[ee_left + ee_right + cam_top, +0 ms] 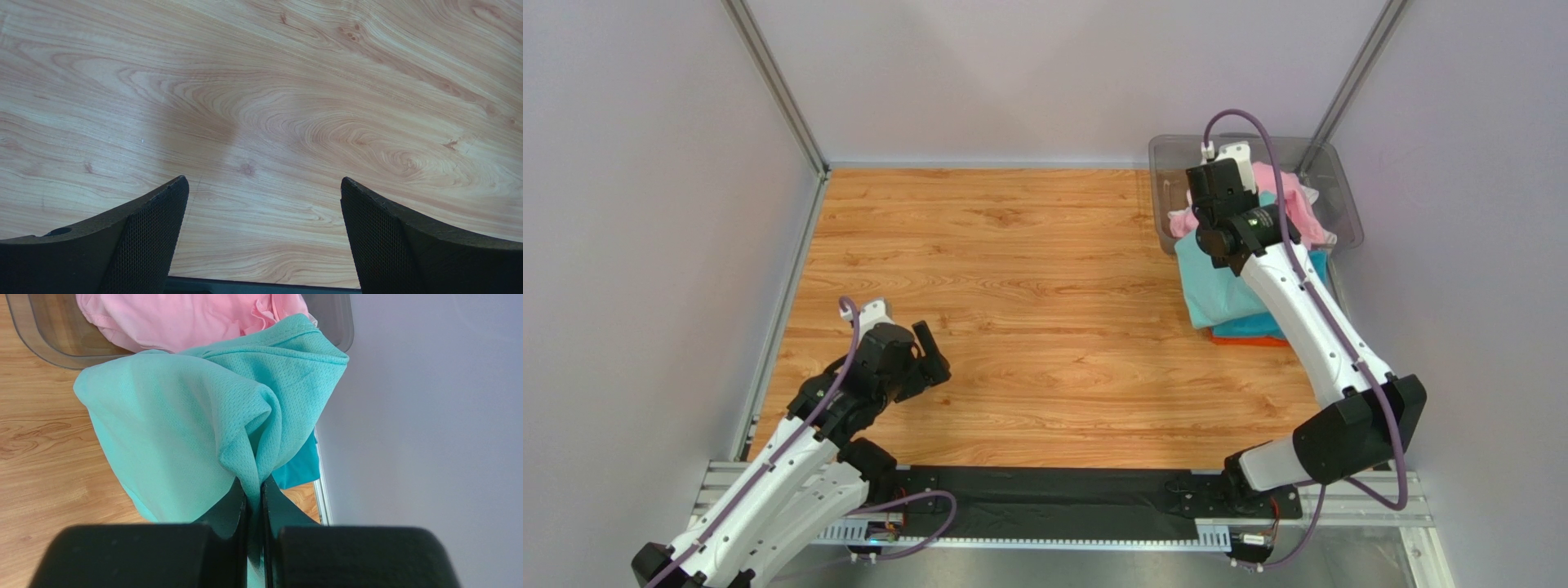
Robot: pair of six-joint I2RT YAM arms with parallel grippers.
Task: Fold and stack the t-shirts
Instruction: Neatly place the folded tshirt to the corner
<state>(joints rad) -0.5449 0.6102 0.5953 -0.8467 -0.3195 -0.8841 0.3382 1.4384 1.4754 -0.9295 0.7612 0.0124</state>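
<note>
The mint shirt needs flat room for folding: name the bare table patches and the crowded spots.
Bare table spans back wall to black strip, between the open left tool and the mint green shirt. Crowded: the far right corner, where bin, pink shirt, teal blue shirt and the right tool, shut on the mint green shirt, bunch together.

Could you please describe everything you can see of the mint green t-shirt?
The mint green t-shirt is soft, finely perforated cloth, bunched and unfolded. The right gripper is shut on a pinched fold, and the rest drapes loosely. It lies at the table's far right, by the grey bin's rim, next to a pink shirt, with a teal blue shirt below it.
</note>
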